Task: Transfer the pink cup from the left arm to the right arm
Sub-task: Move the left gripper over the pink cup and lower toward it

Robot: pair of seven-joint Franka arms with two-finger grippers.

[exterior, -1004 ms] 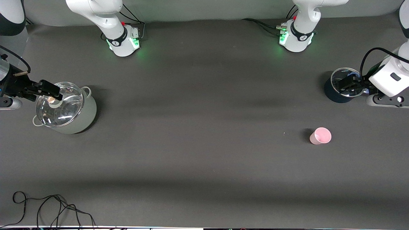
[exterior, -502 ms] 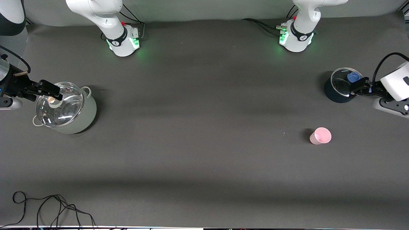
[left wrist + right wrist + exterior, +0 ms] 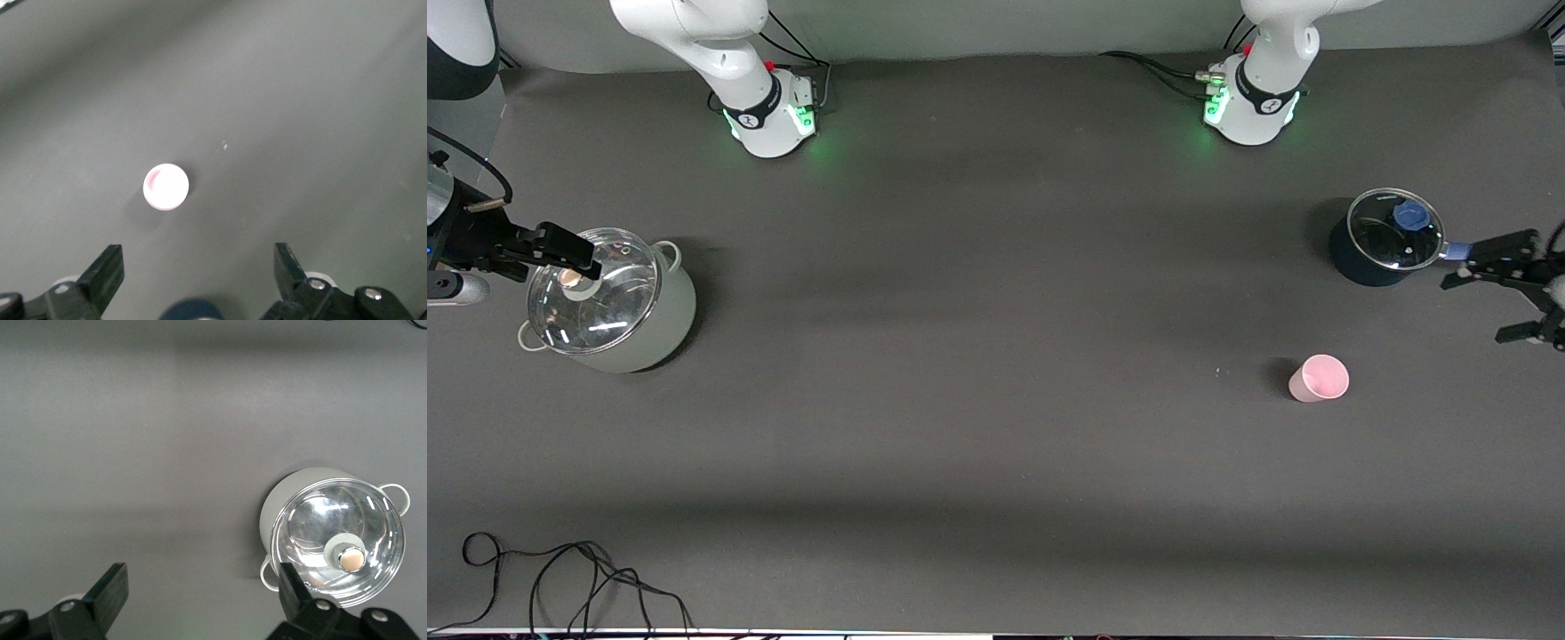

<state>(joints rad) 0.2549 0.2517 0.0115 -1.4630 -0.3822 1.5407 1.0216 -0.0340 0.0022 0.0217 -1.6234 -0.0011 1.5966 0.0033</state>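
Observation:
The pink cup (image 3: 1319,378) stands upright on the dark mat, toward the left arm's end of the table; the left wrist view shows it from above (image 3: 166,187). My left gripper (image 3: 1480,302) is open and empty, over the mat beside the blue pot's handle and well apart from the cup. Its jaws stand wide in the left wrist view (image 3: 198,267). My right gripper (image 3: 569,253) is open and empty. It waits over the glass lid of the grey pot at the right arm's end, and also shows in the right wrist view (image 3: 200,593).
A grey-white pot with a glass lid (image 3: 609,302) sits at the right arm's end. A dark blue saucepan with a glass lid (image 3: 1383,240) sits farther from the front camera than the cup. Loose black cables (image 3: 560,578) lie at the near edge.
My left gripper has drawn back from over the blue saucepan toward the table's end, and its wrist has left the view. The cup and the right arm have not moved.

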